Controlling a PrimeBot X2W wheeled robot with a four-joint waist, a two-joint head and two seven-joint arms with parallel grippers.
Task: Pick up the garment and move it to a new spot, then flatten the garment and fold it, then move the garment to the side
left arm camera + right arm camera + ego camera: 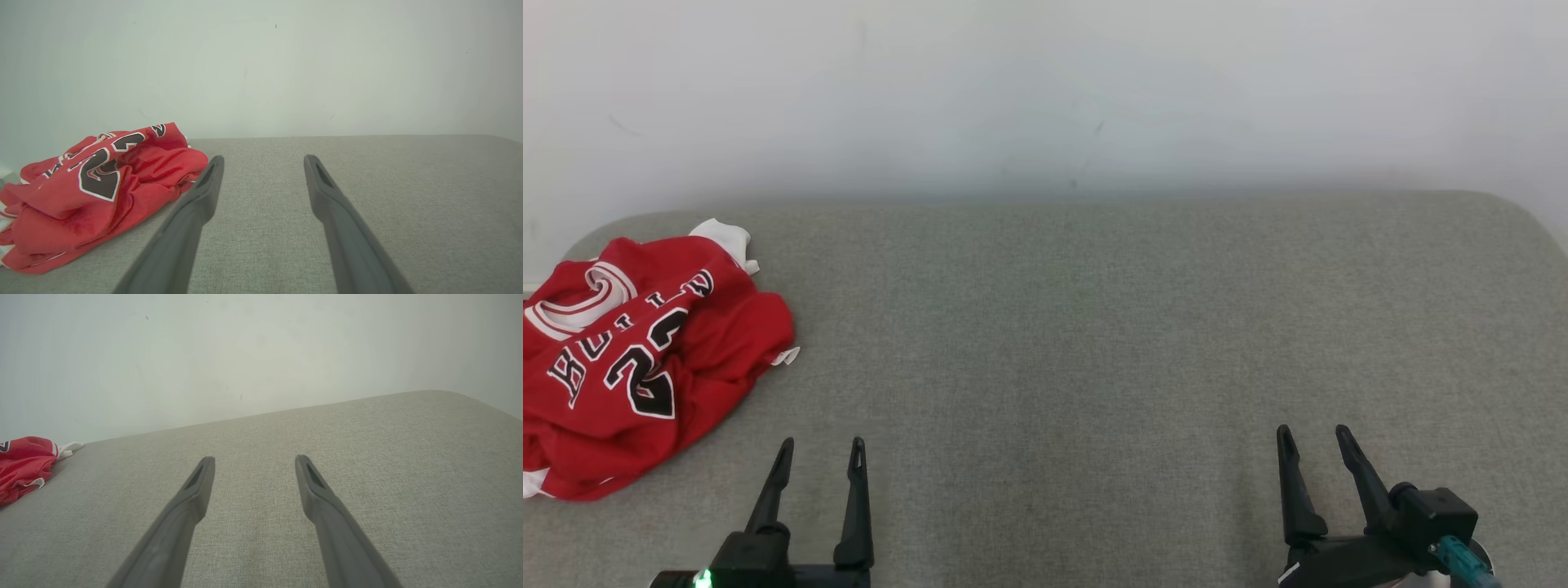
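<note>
The garment (637, 351) is a red basketball jersey with white trim and black lettering, lying crumpled at the far left of the grey fabric surface (1094, 327). My left gripper (821, 447) stands open near the front edge, just right of the jersey and apart from it. Far to the right, my right gripper (1313, 434) is open too, with nothing between its fingers. In the left wrist view the jersey (94, 192) bunches left of my left gripper (263, 160). The right wrist view has the jersey (22, 467) at its far left edge, well away from my right gripper (254, 459).
A plain pale wall (1045, 90) rises directly behind the grey surface. The surface has rounded far corners (1515, 208) and stretches bare from the jersey to the right edge.
</note>
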